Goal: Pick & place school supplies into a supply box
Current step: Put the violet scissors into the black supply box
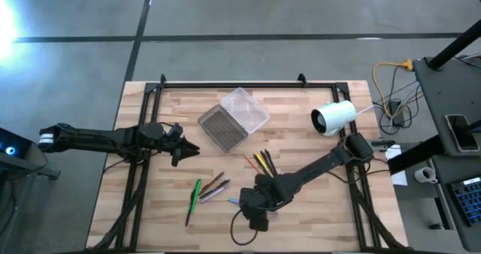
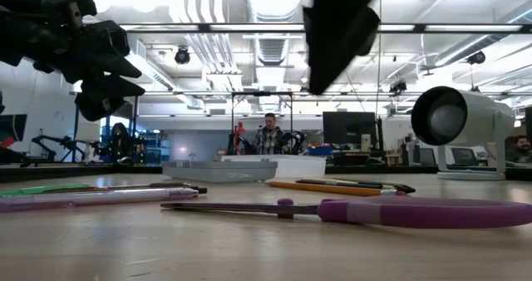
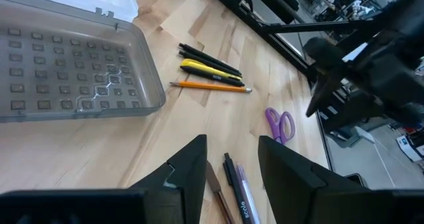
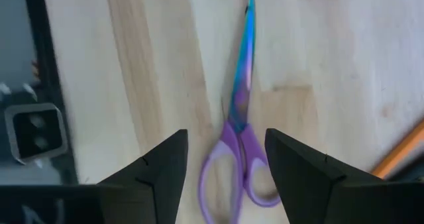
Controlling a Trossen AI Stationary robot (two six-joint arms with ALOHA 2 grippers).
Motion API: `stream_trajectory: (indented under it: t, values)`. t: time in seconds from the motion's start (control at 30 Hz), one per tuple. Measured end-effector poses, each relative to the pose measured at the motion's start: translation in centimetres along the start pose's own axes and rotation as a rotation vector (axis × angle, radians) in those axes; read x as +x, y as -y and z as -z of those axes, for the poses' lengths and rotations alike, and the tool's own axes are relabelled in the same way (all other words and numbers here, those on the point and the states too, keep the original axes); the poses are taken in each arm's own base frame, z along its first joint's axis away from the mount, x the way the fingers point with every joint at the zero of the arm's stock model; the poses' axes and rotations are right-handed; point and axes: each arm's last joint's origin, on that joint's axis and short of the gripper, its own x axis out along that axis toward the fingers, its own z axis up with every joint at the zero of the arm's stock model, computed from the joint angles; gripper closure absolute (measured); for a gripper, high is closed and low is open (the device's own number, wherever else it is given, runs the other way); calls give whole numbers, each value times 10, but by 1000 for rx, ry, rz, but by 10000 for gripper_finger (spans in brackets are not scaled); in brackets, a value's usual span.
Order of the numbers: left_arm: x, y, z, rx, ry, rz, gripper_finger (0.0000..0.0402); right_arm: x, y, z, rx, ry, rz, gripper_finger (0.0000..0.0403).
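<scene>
The supply box (image 1: 233,119) lies open at the table's far middle, its grey ribbed half (image 3: 66,71) beside the clear lid (image 1: 246,107). Orange, yellow and dark pens (image 1: 263,162) lie right of centre. A green pen (image 1: 194,196) and brown and purple ones (image 1: 214,188) lie nearer, to the left. The purple-handled scissors (image 4: 238,164) lie flat on the wood. My right gripper (image 4: 225,141) hovers open over their handles, above the table (image 2: 337,32). My left gripper (image 3: 232,144) is open in the air left of the box (image 1: 188,150).
A white lamp (image 1: 334,117) stands on the table's right far part. A black rail frame (image 1: 225,85) runs along the table's edges. A dark cable (image 1: 248,228) loops near the near edge. People stand in the room beyond the table (image 2: 268,135).
</scene>
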Motion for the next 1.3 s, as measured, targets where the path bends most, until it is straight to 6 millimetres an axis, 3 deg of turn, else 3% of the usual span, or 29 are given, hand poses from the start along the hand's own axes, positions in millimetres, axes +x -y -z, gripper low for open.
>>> stream_trajectory:
  t: [0.23, 0.6, 1.3]
  values:
    - [0, 0, 0, 0, -1, -1, 281, -10, -5, -7, 123, 27, -30, 209]
    - [0, 0, 0, 0, -1, -1, 281, -24, -10, -16, 147, 67, -66, 209]
    - [0, 0, 0, 0, -1, -1, 281, -24, -10, -16, 66, 67, -62, 209]
